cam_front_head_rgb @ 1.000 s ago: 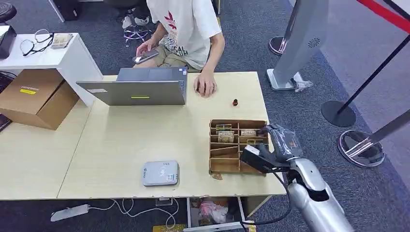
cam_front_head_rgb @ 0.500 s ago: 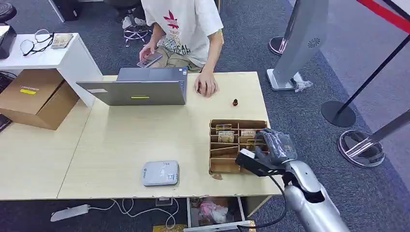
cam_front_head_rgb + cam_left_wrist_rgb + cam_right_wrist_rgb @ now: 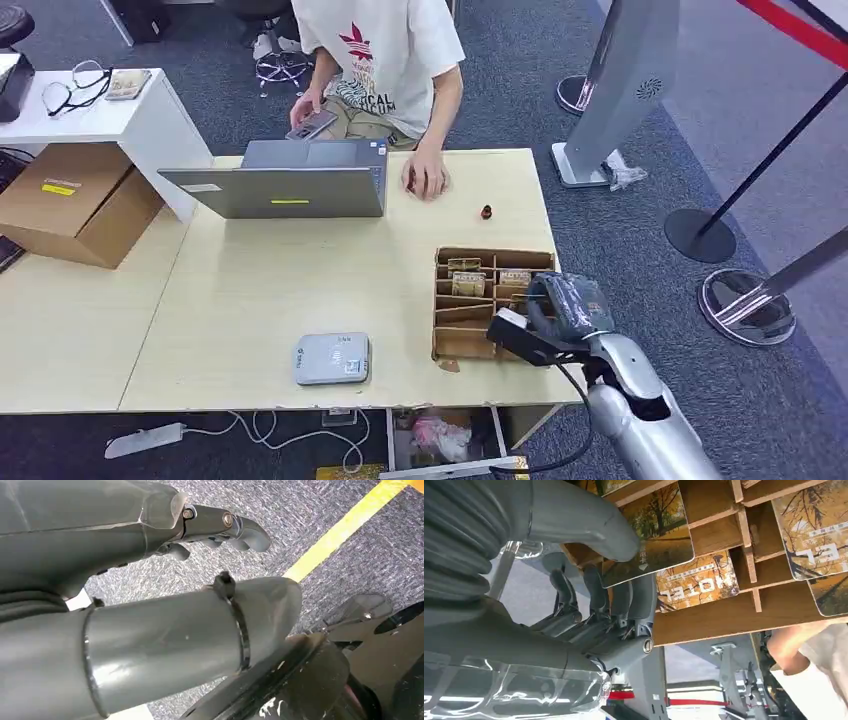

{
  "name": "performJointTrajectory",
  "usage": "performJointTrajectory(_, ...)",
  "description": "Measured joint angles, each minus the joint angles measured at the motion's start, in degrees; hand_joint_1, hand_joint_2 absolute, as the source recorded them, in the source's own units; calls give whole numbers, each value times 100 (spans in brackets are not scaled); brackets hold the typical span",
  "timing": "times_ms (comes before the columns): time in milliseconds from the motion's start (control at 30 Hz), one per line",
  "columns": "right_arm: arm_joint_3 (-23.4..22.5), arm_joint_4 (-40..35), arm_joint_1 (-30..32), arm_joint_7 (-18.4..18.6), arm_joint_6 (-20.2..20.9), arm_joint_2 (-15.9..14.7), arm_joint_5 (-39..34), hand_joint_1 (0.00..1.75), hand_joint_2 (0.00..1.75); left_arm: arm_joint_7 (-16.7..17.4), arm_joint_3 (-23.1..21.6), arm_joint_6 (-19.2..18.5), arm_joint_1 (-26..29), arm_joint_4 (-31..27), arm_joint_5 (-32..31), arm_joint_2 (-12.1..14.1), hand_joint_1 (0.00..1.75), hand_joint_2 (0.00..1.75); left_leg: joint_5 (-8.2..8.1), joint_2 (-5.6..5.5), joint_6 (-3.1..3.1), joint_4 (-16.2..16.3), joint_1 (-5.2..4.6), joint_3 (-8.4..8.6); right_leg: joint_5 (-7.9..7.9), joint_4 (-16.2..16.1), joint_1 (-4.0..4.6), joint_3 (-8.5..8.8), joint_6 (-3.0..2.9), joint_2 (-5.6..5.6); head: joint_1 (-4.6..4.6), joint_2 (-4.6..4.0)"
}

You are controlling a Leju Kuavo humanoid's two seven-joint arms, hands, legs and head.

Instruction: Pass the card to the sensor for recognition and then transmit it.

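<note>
Right hand (image 3: 565, 305) pinches a hotel key card (image 3: 649, 530) between thumb and fingers over the wooden card rack (image 3: 470, 340); left hand (image 3: 220, 527) hangs open, empty.

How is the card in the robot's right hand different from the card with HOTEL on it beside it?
The held card is pinched by the right hand and sits above the dividers; the HOTEL card rests in its slot in the wooden tray, untouched. Both show autumn trees, but in different pictures.
</note>
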Motion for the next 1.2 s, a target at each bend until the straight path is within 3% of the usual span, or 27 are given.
performJointTrajectory(233, -20, -15, -84, -101, 247, 0, -263, 154, 175, -18, 0, -7, 1, 0, -9, 15, 0, 0, 0, 3, 0, 0, 0, 0, 1, 0, 0, 1, 0, 4, 0, 0)
performJointTrajectory(467, -55, -26, -469, -570, 745, -28, -1182, 154, 175, -57, 0, -9, 2, 0, -26, 31, 0, 0, 4, 4, -1, 0, 0, 0, 4, 1, 0, 1, 0, 4, 0, 0)
performJointTrajectory(833, -133, 242, -1302, -986, 1519, -109, -2412, 157, 175, -98, 0, 7, 0, 0, -46, 31, 0, 0, 4, 3, -1, 2, 0, 1, 6, 1, 0, 1, 3, 4, 0, 0)
performJointTrajectory(1200, -269, 459, -1767, -1335, 1851, -111, -3516, 161, 175, -109, 0, 11, -3, 0, -171, 31, 0, 0, 4, 3, -1, 2, 0, -1, 6, 1, 0, 1, 4, 3, 0, 0)
